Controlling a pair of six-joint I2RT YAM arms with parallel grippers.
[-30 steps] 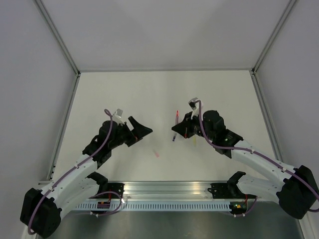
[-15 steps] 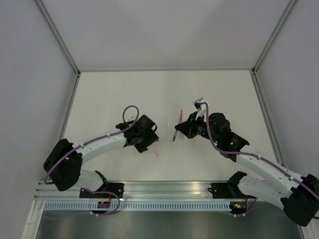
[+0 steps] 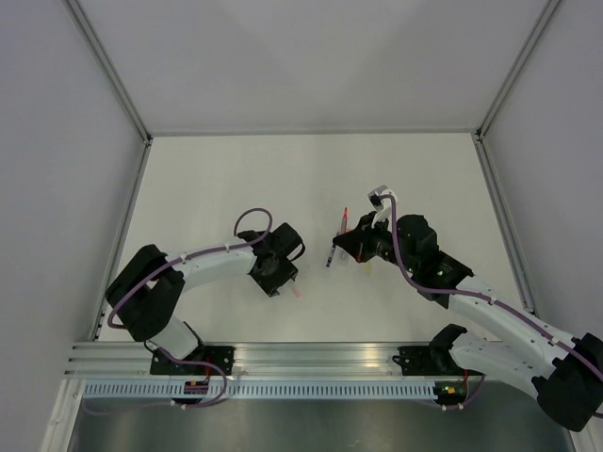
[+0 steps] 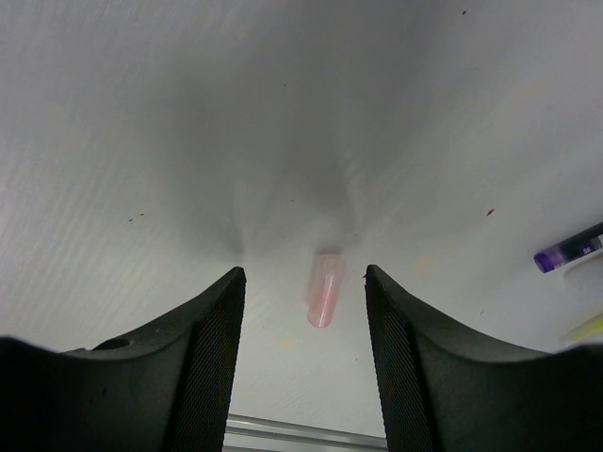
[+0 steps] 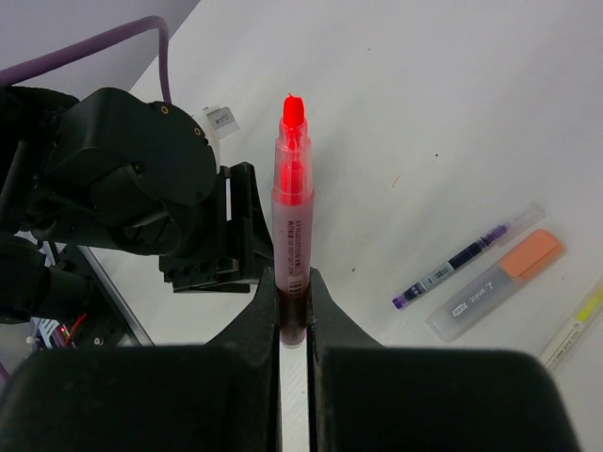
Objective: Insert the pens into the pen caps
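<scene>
A pale pink pen cap point(image 4: 325, 290) lies on the white table between the fingers of my open left gripper point(image 4: 303, 275). The fingers stand on either side of it and do not touch it. In the top view the cap point(image 3: 298, 293) lies just right of the left gripper point(image 3: 281, 279). My right gripper point(image 5: 294, 279) is shut on the pink pen point(image 5: 292, 202), held above the table with its red tip pointing away. It also shows in the top view point(image 3: 343, 222). A dark purple pen point(image 5: 466, 256), a grey pen with an orange tip point(image 5: 495, 284) and a yellow pen point(image 5: 577, 325) lie on the table. No loose orange cap shows.
The left arm's wrist point(image 5: 141, 179) sits just left of the pink pen in the right wrist view. A metal rail point(image 3: 311, 358) runs along the near table edge. Grey walls point(image 3: 311, 56) enclose the table.
The left arm has swung right and lowered, so its open gripper now straddles the pink cap. The right gripper has shifted slightly with the pink pen still in it.
</scene>
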